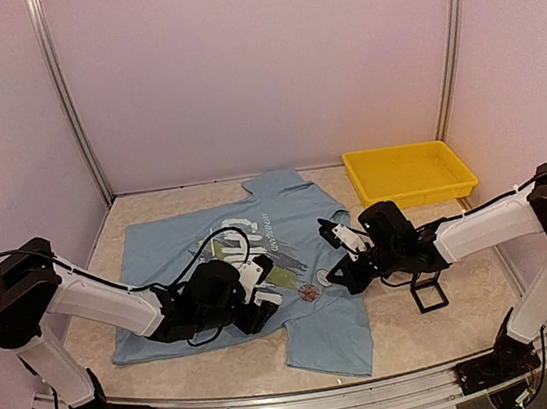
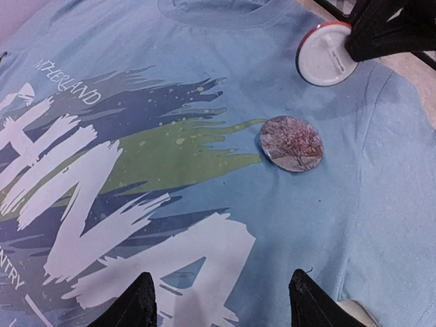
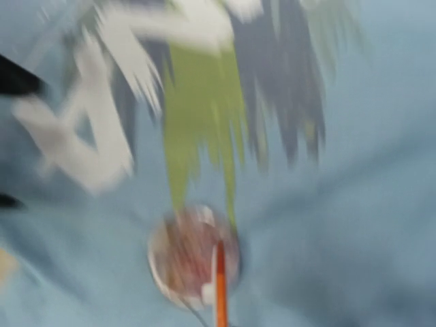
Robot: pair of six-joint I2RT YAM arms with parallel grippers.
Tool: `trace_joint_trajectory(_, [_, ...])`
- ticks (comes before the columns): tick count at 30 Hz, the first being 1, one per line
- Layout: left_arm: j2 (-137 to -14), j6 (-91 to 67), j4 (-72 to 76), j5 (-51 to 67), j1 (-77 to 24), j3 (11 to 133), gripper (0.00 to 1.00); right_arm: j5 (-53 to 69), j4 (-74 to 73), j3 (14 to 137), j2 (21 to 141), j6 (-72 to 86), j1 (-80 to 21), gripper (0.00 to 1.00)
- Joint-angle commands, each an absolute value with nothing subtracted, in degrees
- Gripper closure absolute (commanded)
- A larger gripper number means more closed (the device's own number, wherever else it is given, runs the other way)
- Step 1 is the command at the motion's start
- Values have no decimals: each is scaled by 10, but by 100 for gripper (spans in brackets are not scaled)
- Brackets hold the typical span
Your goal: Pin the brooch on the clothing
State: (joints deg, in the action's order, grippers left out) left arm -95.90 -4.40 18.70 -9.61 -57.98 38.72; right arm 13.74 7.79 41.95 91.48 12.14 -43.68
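- The picture brooch (image 2: 291,143) lies flat and face up on the T-shirt (image 2: 381,204), at the tip of the green streak, near the collar. It is round, so it has no long axis, and its pin side is hidden underneath.
- A red-rimmed brooch (image 2: 321,54) shows its white back just beside the collar. Its right edge is covered by the right gripper (image 1: 343,274), which clasps it there.
- The right wrist view is badly blurred. An orange-red edge at the bottom, over the picture brooch, can be made out.
- Only the top view shows the whole shirt. Its collar points toward the right arm and its hem toward the left, so its long axis runs across the table (image 1: 224,367).
- The left gripper (image 2: 225,303) hangs spread over the lettering and holds nothing. Its fingers are cut off by the frame.
- A yellow tray (image 1: 424,195) sits at the far right.
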Motion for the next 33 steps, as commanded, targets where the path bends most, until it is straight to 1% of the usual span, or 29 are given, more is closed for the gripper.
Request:
trace_joint_trajectory(1, [-1008, -5, 204, -53, -565, 422, 38, 126, 78, 468, 890, 62, -434, 100])
trace_joint_trajectory(4, [-1025, 13, 204, -8, -565, 431, 37, 123, 80, 490, 903, 32, -434, 100])
trace_joint_trajectory(5, [-1025, 18, 209, 35, -565, 430, 36, 125, 83, 498, 910, 24, -433, 100])
trace_joint_trajectory(6, [-1026, 19, 216, 53, -564, 426, 35, 126, 83, 505, 917, 17, -433, 100])
trace_joint_trajectory(9, [-1026, 16, 231, 59, -561, 417, 35, 125, 82, 524, 936, 6, -434, 100])
trace_joint_trajectory(10, [-1031, 16, 230, 55, -557, 419, 37, 126, 86, 527, 941, -3, -434, 100])
trace_joint_trajectory(11, [-1036, 16, 227, 50, -553, 422, 42, 135, 96, 525, 945, -16, -434, 100])
trace_joint_trajectory(13, [-1049, 19, 220, 45, -547, 428, 57, 172, 122, 516, 948, -36, -434, 100])
trace_joint_trajectory(14, [-1052, 22, 223, 48, -546, 427, 63, 191, 140, 507, 948, -45, -434, 100])
trace_joint_trajectory(16, [-1054, 25, 238, 64, -546, 417, 70, 208, 180, 486, 943, -61, -435, 100])
trace_joint_trajectory(19, [-1052, 25, 259, 59, -546, 404, 71, 209, 225, 467, 944, -89, -436, 100])
trace_joint_trajectory(21, [-1051, 24, 274, 43, -547, 395, 70, 215, 225, 474, 957, -107, -438, 100])
trace_joint_trajectory(23, [-1047, 24, 292, 32, -547, 382, 66, 220, 219, 484, 972, -117, -438, 100])
trace_joint_trajectory(25, [-1039, 26, 301, 26, -547, 373, 58, 219, 217, 489, 982, -130, -438, 100])
trace_joint_trajectory(28, [-1038, 32, 290, 12, -548, 375, 53, 220, 223, 489, 985, -142, -438, 100])
trace_joint_trajectory(31, [-1047, 38, 282, 11, -551, 381, 53, 224, 241, 480, 987, -156, -439, 100])
trace_joint_trajectory(32, [-1052, 39, 282, 16, -551, 383, 55, 228, 246, 478, 990, -161, -439, 100])
trace_joint_trajectory(33, [-1057, 40, 281, 21, -552, 385, 61, 231, 251, 477, 998, -165, -439, 100])
